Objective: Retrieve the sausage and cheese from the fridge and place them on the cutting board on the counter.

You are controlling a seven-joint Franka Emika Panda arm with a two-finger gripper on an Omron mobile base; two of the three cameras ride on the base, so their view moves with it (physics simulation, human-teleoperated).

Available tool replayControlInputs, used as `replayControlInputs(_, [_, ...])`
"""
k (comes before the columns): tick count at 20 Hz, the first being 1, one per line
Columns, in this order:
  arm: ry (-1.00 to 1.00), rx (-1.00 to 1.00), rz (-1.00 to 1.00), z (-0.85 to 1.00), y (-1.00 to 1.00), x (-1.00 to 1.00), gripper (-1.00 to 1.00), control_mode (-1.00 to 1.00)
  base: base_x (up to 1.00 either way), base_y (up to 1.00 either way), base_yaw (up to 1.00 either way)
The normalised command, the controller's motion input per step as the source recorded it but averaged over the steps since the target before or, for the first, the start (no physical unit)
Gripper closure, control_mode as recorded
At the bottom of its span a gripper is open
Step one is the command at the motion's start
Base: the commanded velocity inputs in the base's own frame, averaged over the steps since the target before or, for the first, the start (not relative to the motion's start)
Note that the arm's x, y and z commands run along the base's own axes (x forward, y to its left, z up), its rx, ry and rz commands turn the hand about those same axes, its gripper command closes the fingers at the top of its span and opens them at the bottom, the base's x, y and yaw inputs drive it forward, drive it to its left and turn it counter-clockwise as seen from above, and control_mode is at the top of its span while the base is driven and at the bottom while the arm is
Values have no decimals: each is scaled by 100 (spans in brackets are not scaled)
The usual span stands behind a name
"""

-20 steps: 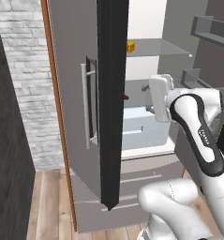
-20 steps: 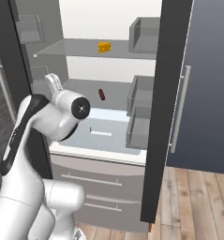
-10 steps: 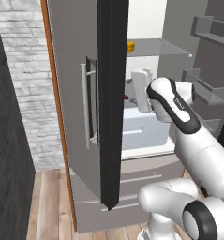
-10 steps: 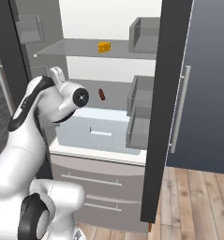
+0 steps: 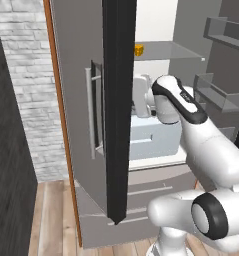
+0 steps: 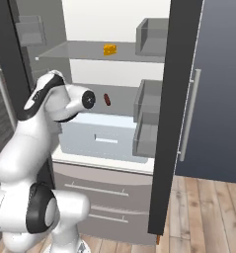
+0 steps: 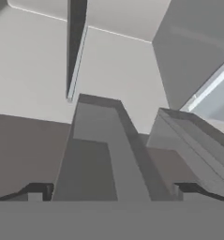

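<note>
The fridge point(image 6: 213, 99) stands with both doors open. On its upper glass shelf lies the yellow-orange cheese point(image 6: 109, 49) point(image 5: 138, 49). One shelf lower rests the dark red-brown sausage point(image 6: 107, 99). My arm reaches into the fridge at the sausage's shelf height, its wrist just left of the sausage in the right base view. In the left base view the white hand point(image 5: 141, 95) is half hidden by the dark door edge. My gripper point(image 7: 111, 192) is open, with nothing between the fingertips point(image 7: 36, 191). The cutting board and the counter are out of view.
Grey door bins point(image 6: 149, 106) hang on the right door close to the shelves. A pale crisper drawer point(image 6: 104, 141) sits under the sausage's shelf, with grey freezer drawers point(image 6: 102, 192) below. The left door's dark edge point(image 5: 118, 115) stands beside my arm. The floor is wooden point(image 6: 208, 212).
The arm has swung further into the fridge, and the hand has moved left in the left base view, toward the middle shelf. The jaws have stayed open.
</note>
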Motion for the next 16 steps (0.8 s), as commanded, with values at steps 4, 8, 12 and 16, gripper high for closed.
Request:
replayControlInputs(4, [0, 0, 39, 0, 84, -49, -100, -100, 0, 0, 0])
replayControlInputs(8, [0, 0, 46, -8, 100, -26, -100, -100, 0, 0, 0])
replayControlInputs(12, [-5, 0, 31, -10, 100, -3, -100, -100, 0, 0, 0])
replayControlInputs(16, [-9, -5, 7, -4, 100, 0, -100, -100, 0, 0, 0])
